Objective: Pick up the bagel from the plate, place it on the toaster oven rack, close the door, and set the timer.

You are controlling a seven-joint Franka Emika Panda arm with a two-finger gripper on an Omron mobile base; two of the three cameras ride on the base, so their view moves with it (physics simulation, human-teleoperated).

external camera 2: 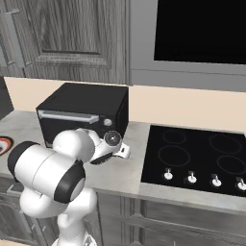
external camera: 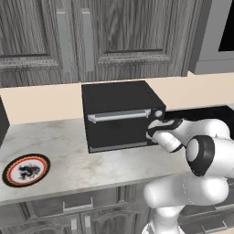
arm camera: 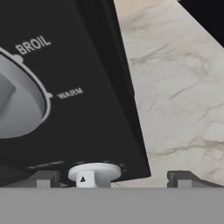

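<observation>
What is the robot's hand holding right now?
Nothing yet. The gripper is open, its two fingertips either side of a small white knob on the toaster oven, not squeezing it.

Door (external camera 2: 67,126) shut on oven; arm in front; stovetop (external camera 2: 202,161) beside.

Place: rendered home kitchen | Evidence: grey wooden cabinets (external camera: 68,36) above and below a marbled counter (external camera: 73,169) | black toaster oven (external camera: 119,114) against the beige wall, dial marked BROIL and WARM (arm camera: 19,103) | black cooktop (external camera 2: 199,158) with 4 knobs at counter's right end | patterned plate (external camera: 26,170) near counter's left front edge
</observation>
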